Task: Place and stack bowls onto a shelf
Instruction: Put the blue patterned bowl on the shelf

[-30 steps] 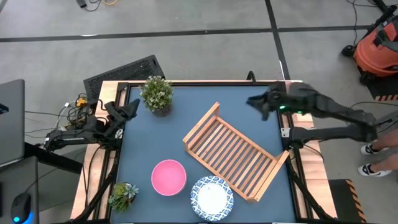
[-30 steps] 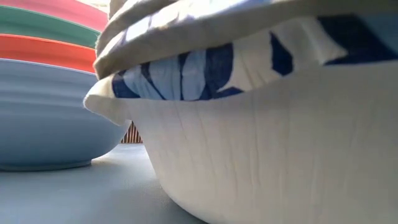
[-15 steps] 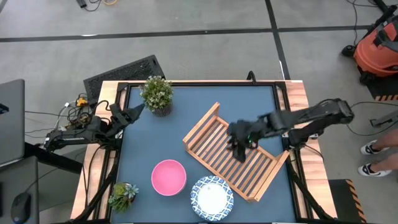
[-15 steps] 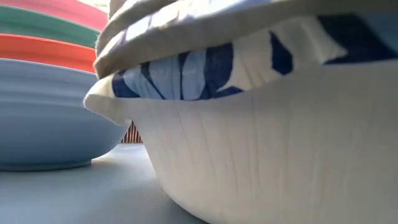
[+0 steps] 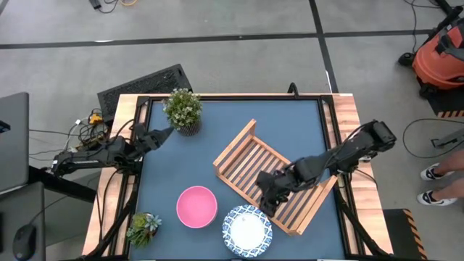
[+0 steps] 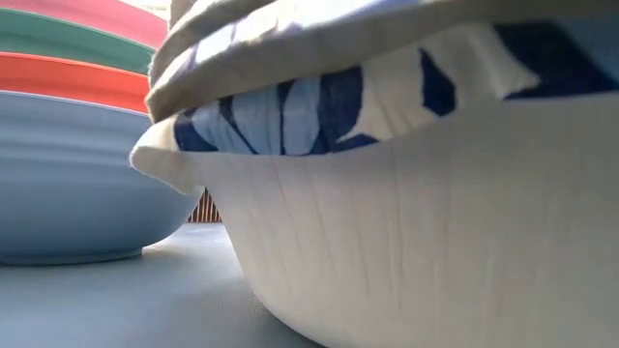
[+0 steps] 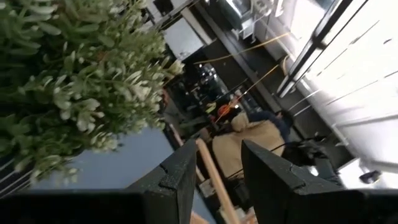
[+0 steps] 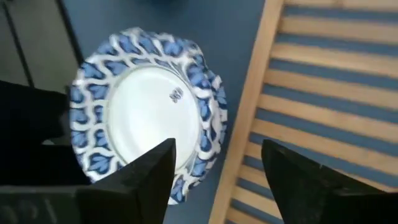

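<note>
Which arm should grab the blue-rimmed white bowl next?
The right. Its gripper hangs over the shelf edge right beside the white bowl with the blue rim, jaws open, the bowl in plain sight in its wrist view. The left gripper waits far off by the potted plant.

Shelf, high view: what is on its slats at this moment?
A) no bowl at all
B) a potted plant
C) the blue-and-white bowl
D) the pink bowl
A: the shelf carries no bowl; the pink bowl and the blue-and-white bowl both sit on the table beside it, with the right gripper open over the shelf's near edge.
</note>
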Tool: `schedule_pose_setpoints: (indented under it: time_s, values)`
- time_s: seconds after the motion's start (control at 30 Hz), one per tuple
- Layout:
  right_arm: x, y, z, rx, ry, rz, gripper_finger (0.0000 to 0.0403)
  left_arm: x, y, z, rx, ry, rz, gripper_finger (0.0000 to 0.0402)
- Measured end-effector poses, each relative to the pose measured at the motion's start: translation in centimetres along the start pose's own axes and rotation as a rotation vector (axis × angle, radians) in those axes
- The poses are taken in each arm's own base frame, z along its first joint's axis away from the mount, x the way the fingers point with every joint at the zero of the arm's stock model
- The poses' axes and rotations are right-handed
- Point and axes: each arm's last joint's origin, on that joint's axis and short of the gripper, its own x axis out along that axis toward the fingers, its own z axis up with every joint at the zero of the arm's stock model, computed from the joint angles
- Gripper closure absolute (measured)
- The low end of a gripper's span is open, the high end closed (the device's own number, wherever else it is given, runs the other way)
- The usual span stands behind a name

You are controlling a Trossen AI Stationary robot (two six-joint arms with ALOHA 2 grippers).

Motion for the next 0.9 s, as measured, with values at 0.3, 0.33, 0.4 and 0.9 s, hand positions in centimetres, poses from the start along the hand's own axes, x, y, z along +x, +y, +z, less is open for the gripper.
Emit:
schedule_pose_setpoints:
  time_s: [0.3,0.33,0.4,0.9]
  values:
    - [3.0,1.5,-1.2,0.108,0.035,0.038,0.0137,0.0,0.5,-0.7,0.045,0.106,0.017,0.0289]
    - [3.3,1.5,-1.4,0.106,0.042,0.032,0.0137,0.0,0.5,-0.7,0.048,0.111,0.013,0.0289]
    - [3.9,1.6,-1.9,0.097,0.061,0.012,0.0138,0.0,0.6,-0.7,0.05,0.116,0.015,0.0289]
    - [6.5,1.1,-2.8,0.06,0.115,-0.072,0.0138,-0.1,1.2,-1.2,0.061,0.153,0.079,0.0289]
